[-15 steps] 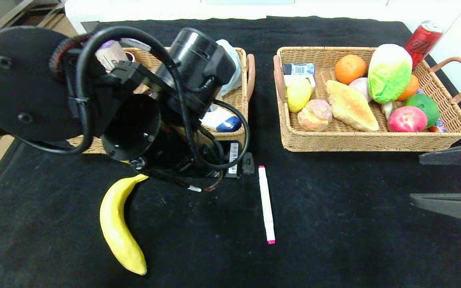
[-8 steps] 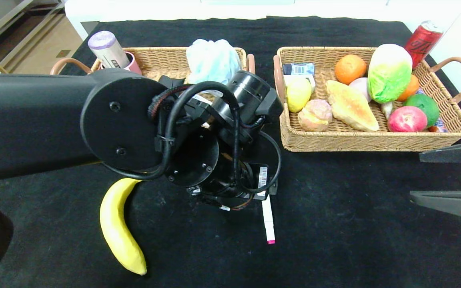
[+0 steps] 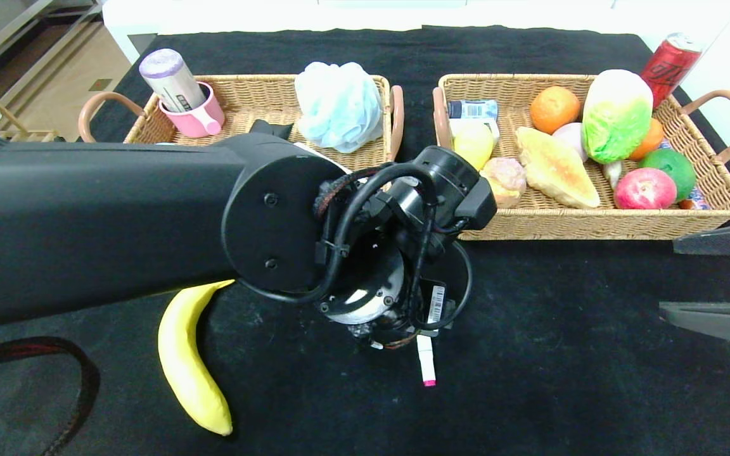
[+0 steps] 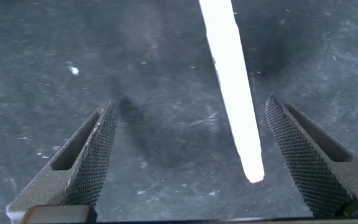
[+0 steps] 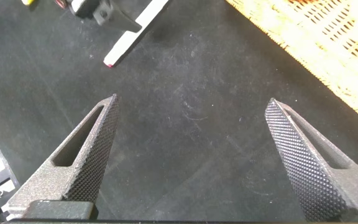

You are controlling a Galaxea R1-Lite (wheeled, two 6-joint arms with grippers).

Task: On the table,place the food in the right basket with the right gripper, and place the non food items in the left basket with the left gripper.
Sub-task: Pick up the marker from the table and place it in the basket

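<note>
While the head view looks down over the black table [image 3: 561, 354], the left arm reaches across the middle, its gripper [image 3: 403, 329] directly over the white marker [image 3: 426, 366], whose pink-tipped end pokes out beneath the wrist. A banana [image 3: 189, 367] lies on the cloth well to the robot's left of the marker. Behind, the left basket [image 3: 254, 95] holds a pink cup with a bottle in it [image 3: 181, 95] and a pale blue bath puff [image 3: 338, 106]; the right basket [image 3: 593, 218] is packed with fruit, bread and a cabbage [image 3: 616, 114], with a red can [image 3: 670, 63] in its back right corner. The right gripper [image 3: 717, 282] sits at the robot's right edge of the table, in front of the right basket.

Over to the left wrist view: fingers [image 4: 89, 158] spread wide apart, straddling the marker [image 4: 232, 87], which lies nearer one finger, untouched.

Right wrist view now: that gripper [image 5: 197, 162] gapes too, holding nothing, above bare cloth, with the marker [image 5: 132, 34] farther off and basket weave [image 5: 316, 43] at the corner.
</note>
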